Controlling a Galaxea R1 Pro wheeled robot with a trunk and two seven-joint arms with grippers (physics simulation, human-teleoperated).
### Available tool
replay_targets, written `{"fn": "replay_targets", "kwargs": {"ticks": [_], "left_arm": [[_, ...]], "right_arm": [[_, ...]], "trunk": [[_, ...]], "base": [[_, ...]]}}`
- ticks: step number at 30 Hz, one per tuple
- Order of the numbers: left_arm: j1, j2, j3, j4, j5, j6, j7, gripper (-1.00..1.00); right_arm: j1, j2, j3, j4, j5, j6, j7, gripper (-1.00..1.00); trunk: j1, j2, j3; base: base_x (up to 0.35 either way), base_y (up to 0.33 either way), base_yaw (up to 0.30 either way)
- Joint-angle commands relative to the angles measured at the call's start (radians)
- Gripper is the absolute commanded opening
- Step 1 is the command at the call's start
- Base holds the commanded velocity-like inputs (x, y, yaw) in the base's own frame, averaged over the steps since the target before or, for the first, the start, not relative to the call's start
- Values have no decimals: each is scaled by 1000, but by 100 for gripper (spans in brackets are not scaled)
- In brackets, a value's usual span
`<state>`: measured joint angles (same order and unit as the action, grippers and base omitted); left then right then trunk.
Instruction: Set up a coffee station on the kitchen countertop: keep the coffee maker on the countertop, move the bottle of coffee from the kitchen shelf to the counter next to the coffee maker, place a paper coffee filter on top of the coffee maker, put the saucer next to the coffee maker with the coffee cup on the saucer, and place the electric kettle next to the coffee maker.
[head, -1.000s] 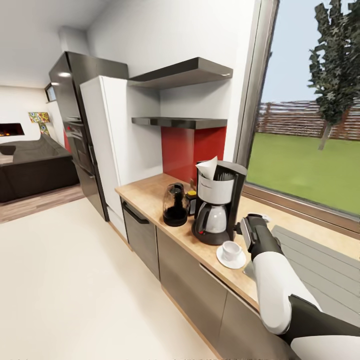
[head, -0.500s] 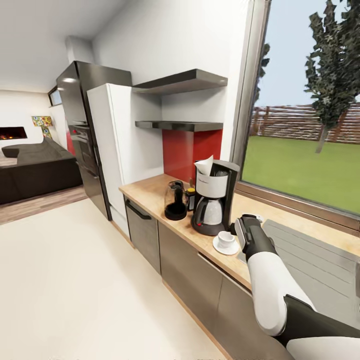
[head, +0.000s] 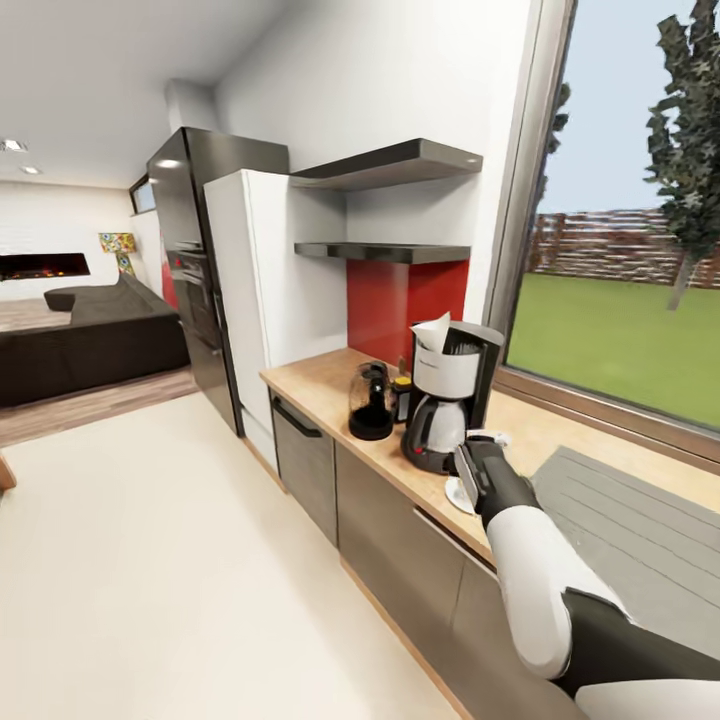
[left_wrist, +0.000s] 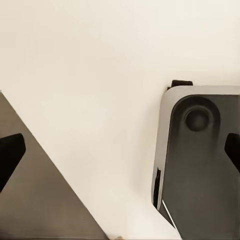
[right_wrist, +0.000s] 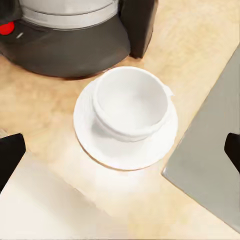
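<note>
The right end effector (right_wrist: 120, 155) hangs wide open, empty, over the cup (right_wrist: 131, 103) on its saucer (right_wrist: 125, 150), just beside the coffee maker (head: 450, 405). Beyond the coffee maker on the bench (head: 320, 380) stands the kettle (head: 371, 402).

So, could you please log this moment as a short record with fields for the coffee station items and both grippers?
coffee maker: black and silver coffee maker on the wooden countertop
filter: white paper coffee filter on top of the maker
cup and saucer: white coffee cup on the round white saucer, beside the maker
kettle: dark glass electric kettle beside the maker
right gripper: open, above the cup
left gripper: open, empty
</note>
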<state>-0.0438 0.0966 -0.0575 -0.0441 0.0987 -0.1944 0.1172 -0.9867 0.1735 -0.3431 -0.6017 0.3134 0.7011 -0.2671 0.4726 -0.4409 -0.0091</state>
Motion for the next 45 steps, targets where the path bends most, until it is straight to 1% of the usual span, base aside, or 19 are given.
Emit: {"fn": "replay_targets", "kwargs": {"ticks": [1, 2, 3, 6, 7, 10, 11, 12, 14, 16, 20, 22, 23, 27, 30, 35, 42, 44, 45], "left_arm": [[-1, 0, -7, 1, 10, -3, 1, 100], [-1, 0, -7, 1, 11, -4, 1, 100], [-1, 0, -7, 1, 11, -4, 0, 100], [-1, 0, -7, 1, 12, -6, 0, 100], [-1, 0, -7, 1, 12, -6, 0, 100], [-1, -1, -8, 1, 13, -6, -1, 100], [-1, -1, -8, 1, 12, -6, -1, 100], [-1, -1, -9, 1, 12, -6, -1, 100], [-1, -1, -10, 1, 12, -5, -1, 100], [-1, -1, -10, 1, 12, -5, -1, 100], [-1, -1, -10, 1, 12, -4, -1, 100], [-1, -1, -10, 1, 11, -3, 0, 100], [-1, -1, -10, 1, 12, -2, 0, 100], [-1, -1, -10, 1, 11, -2, 1, 100], [-1, -2, -9, 1, 12, -2, 1, 100], [-1, -2, -7, 1, 10, -2, 1, 100], [-1, -8, -5, 0, 11, -3, 1, 100], [-1, -16, -6, 0, 11, -1, 2, 100], [-1, -20, -7, 0, 11, 0, 3, 100]], "right_arm": [[0, 1, 4, 17, 2, -35, 0, 100], [0, 1, 10, 37, 4, -90, 0, 100], [0, 1, 17, 90, 10, -243, -1, 100], [1, 1, 20, 173, 35, -479, -3, 100], [6, 1, 20, 237, 74, -635, -5, 100], [43, 1, 21, 330, 177, -923, -9, 100], [50, 1, 21, 338, 190, -954, -10, 100], [74, 1, 21, 356, 225, -1034, -11, 100], [108, 1, 21, 372, 252, -1104, -12, 100], [137, 1, 21, 381, 261, -1138, -13, 100], [240, 1, 20, 388, 270, -1240, -19, 100], [300, 1, 20, 391, 271, -1287, -66, 100], [341, 1, 20, 396, 272, -1299, -106, 100], [409, 1, 21, 471, 275, -1309, -158, 100], [476, 1, 21, 560, 277, -1308, -169, 100], [569, 1, 20, 576, 276, -1278, -172, 100], [644, 1, 16, 576, 267, -1026, -162, 100], [662, 1, 13, 576, 258, -931, -141, 100], [674, 1, 12, 576, 238, -867, -112, 100]], "trunk": [[0, -1, -1], [0, -1, 0], [0, -1, 0], [0, -1, 2], [0, -1, 3], [0, -1, 6], [0, -1, 7], [0, -1, 8], [0, -1, 10], [0, -1, 12], [0, -1, 16], [0, -1, 18], [0, -1, 19], [0, -1, 23], [0, -1, 26], [0, -1, 27], [0, -1, 28], [0, -1, 28], [0, -1, 28]], "base": [[0, 0, 277], [0, 0, 277], [0, 0, 276], [0, 0, 265], [0, 0, 232], [0, 0, 220], [0, 0, 216], [0, 0, 215], [0, 0, 214], [0, 0, 214], [0, 0, 214], [0, 0, 214], [0, 0, 214], [0, 0, 214], [0, 0, 211], [0, 0, 82], [0, 0, 4], [0, 0, 0], [0, 0, 0]]}}
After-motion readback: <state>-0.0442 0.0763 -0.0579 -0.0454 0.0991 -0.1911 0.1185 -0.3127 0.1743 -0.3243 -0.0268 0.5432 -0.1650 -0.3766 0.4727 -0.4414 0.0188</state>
